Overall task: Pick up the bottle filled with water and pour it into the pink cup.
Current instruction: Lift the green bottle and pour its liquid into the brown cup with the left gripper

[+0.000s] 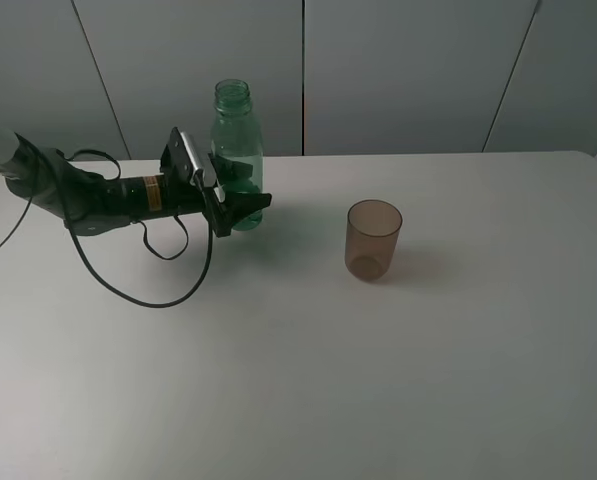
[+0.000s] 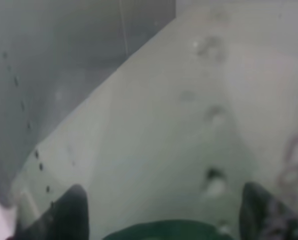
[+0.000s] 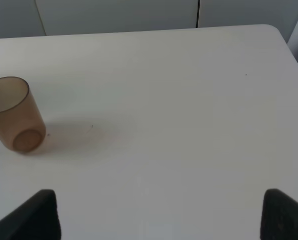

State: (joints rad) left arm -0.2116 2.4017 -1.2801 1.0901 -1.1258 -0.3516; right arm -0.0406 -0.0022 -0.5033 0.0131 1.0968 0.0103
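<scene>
Closed tight, my left gripper [image 1: 240,205] pinches the lower body of the bottle [image 1: 235,130], which stands upright near the far edge of the table [image 1: 278,400], left of centre. My left arm [image 1: 98,195] lies low and almost level, reaching in from the left. The bottle is clear green and uncapped. To its right the pink cup [image 1: 374,240] stands upright, well apart, with bare tabletop all round. My right gripper [image 3: 158,220] hangs wide open above the table, right of the cup.
</scene>
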